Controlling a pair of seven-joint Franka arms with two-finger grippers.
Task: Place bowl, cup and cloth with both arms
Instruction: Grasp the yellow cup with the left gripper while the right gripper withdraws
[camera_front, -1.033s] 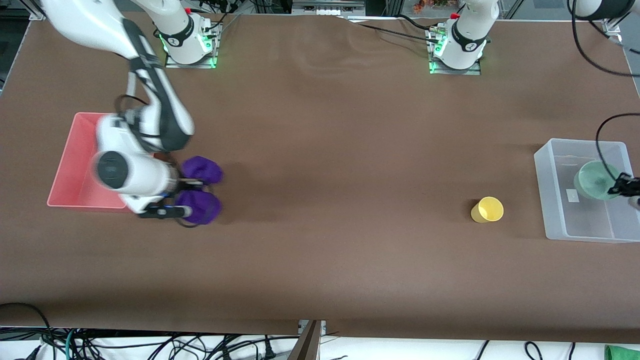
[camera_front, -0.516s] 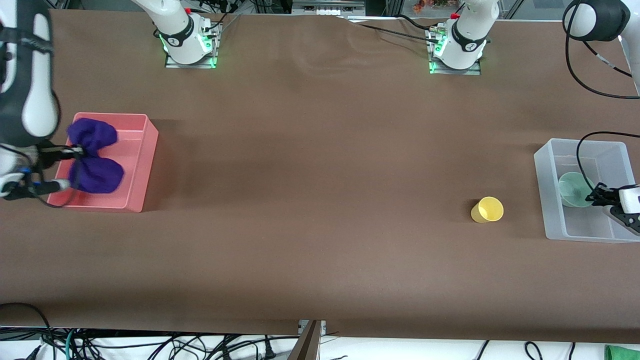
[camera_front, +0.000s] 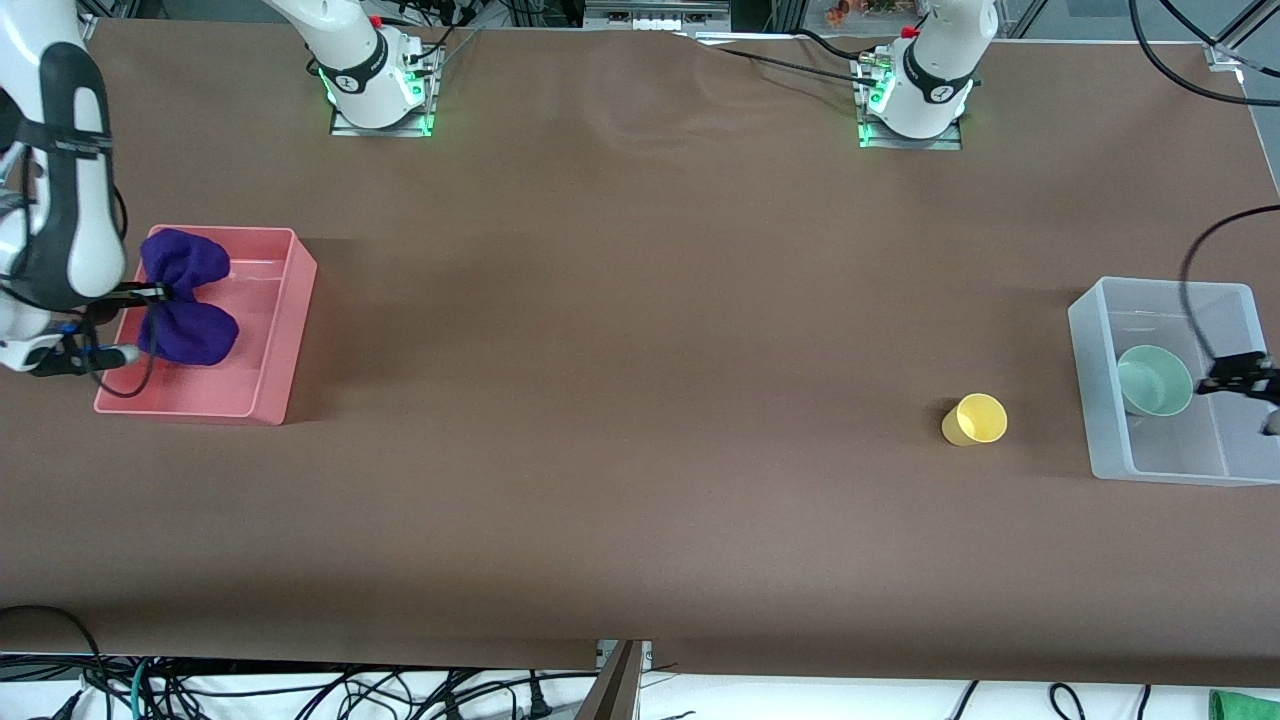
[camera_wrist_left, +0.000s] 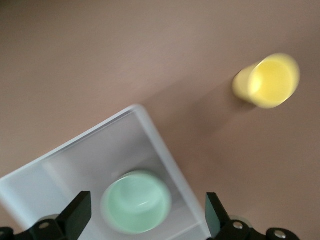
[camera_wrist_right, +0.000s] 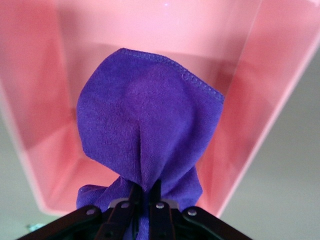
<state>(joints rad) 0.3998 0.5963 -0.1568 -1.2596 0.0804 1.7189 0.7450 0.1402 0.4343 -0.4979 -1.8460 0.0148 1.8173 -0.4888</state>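
Observation:
The mint-green bowl (camera_front: 1155, 380) sits upright in the clear plastic bin (camera_front: 1160, 290) at the left arm's end of the table. My left gripper (camera_front: 1232, 378) hangs open over that bin. In the left wrist view the bowl (camera_wrist_left: 136, 201) lies below, between the spread fingers (camera_wrist_left: 77, 217). The yellow cup (camera_front: 975, 418) is on the table beside the bin and shows in the left wrist view (camera_wrist_left: 267, 80). My right gripper (camera_front: 150, 293) is shut on the purple cloth (camera_front: 185, 300) and holds it over the pink bin (camera_front: 285, 330). The cloth (camera_wrist_right: 145, 130) hangs from the shut gripper (camera_wrist_right: 146, 192).
The brown table stretches wide between the two bins. The arm bases (camera_front: 375, 90) (camera_front: 915, 95) stand along the edge farthest from the front camera. The pink bin's walls (camera_wrist_right: 240, 100) surround the hanging cloth.
The right arm has carried the cloth from the table to over the pink bin. The left gripper has let go of the bowl, which now rests in the clear bin.

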